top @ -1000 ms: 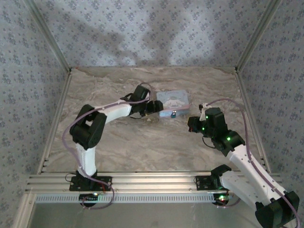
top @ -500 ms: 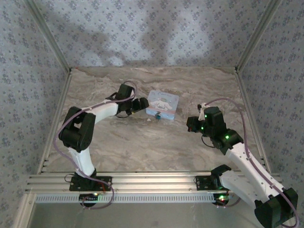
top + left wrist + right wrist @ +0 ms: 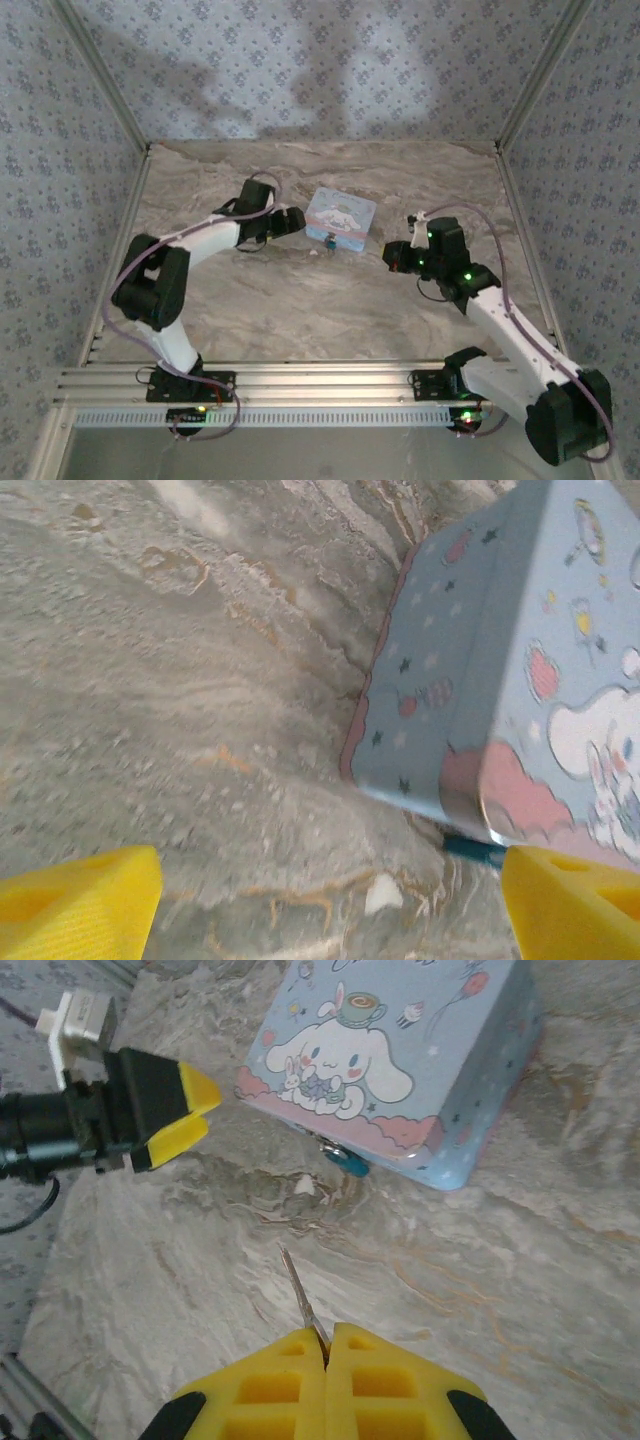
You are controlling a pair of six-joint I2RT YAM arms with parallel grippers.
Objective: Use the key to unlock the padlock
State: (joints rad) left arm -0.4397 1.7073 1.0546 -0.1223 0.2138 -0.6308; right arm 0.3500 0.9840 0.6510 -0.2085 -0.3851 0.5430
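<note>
Marbled tabletop (image 3: 300, 310), toward its far edge: the tiny padlock (image 3: 345, 1160) hangs off the tin (image 3: 400, 1050), probably light and swingy; steady its body. Nearby the left gripper (image 3: 198, 1112) is spread; the right gripper (image 3: 327, 1345) clamps the key (image 3: 298, 1290).

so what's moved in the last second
The left gripper drew back to the left, and the tin slid left with it, turning slightly. The right gripper, shut on the key, edged a little toward the tin. The padlock is still at the tin's near side.
</note>
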